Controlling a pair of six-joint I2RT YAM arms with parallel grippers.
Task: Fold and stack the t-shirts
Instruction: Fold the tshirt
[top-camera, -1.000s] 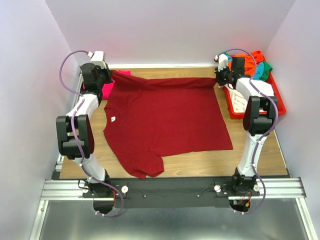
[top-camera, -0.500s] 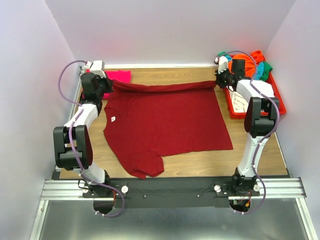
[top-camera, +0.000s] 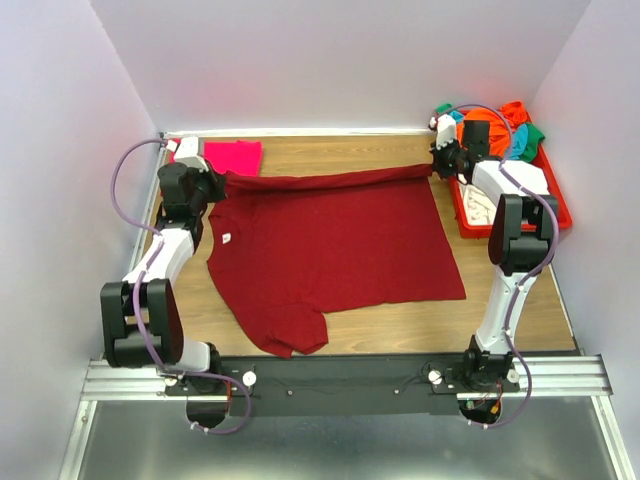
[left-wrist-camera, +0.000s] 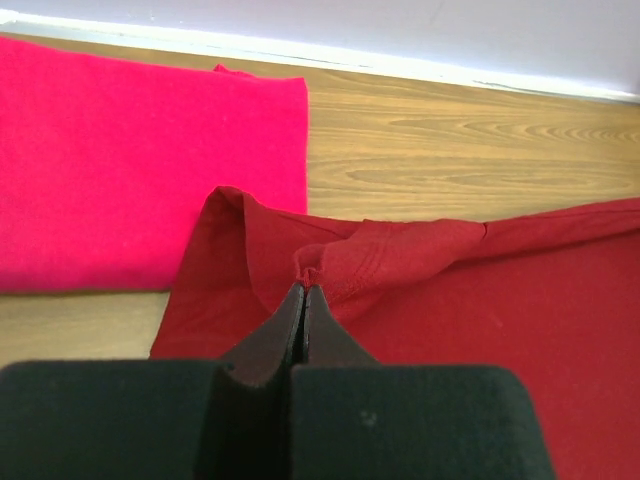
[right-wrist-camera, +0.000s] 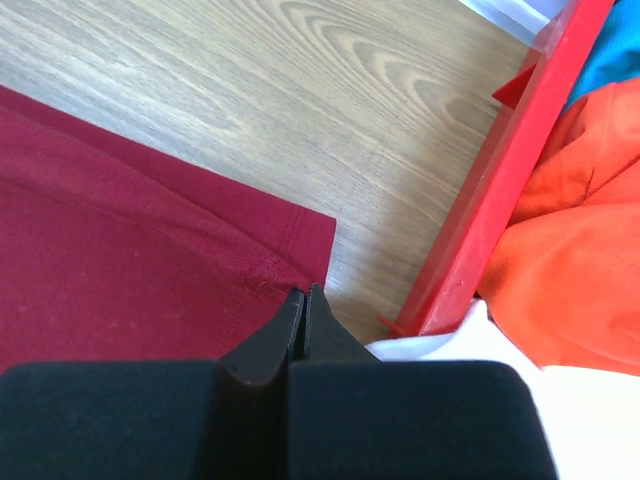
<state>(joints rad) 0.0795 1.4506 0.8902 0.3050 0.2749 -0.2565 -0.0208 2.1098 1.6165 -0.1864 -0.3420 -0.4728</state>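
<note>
The large maroon t-shirt lies spread on the wooden table, its far edge lifted and rolled toward me. My left gripper is shut on its far left corner, the pinched hem showing in the left wrist view. My right gripper is shut on its far right corner, seen in the right wrist view. The folded magenta-pink t-shirt lies flat at the far left, behind the left gripper; it also shows in the left wrist view.
A red plastic tray at the far right holds orange, teal, green and cream shirts; its wall is close beside the right gripper. White walls enclose the table on three sides. A black rail runs along the near edge.
The left gripper has drawn the maroon shirt's far left corner toward the near side; the right gripper has barely moved. The left gripper has moved nearer, uncovering more of the pink shirt.
</note>
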